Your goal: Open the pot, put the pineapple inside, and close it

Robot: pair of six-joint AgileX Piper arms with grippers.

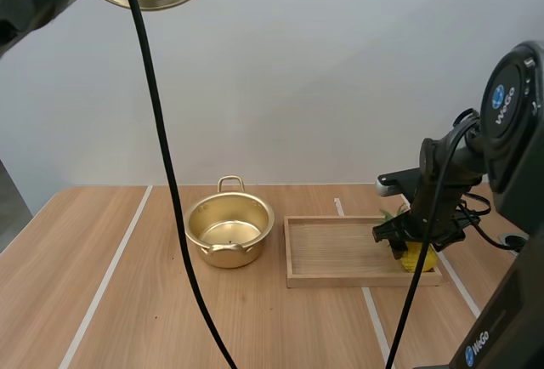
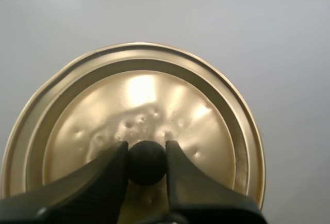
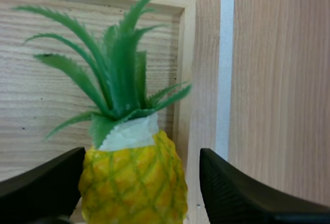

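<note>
Pot (image 1: 229, 231): open and empty, on the table (image 1: 110, 292).
Lid (image 2: 135, 115): held aloft, left claw (image 2: 146, 154) clamped on its knob (image 2: 146, 164).
Tray (image 1: 357, 281): pineapple (image 3: 131, 180) at right end, between the right claw's (image 3: 142, 185) spread fingers.

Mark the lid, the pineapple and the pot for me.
lid (image 2: 154, 97): left wrist view, on its dented top face.
pineapple (image 3: 135, 182): right wrist view, on its yellow body.
pot (image 1: 229, 213): high view, on its inner back wall.
</note>
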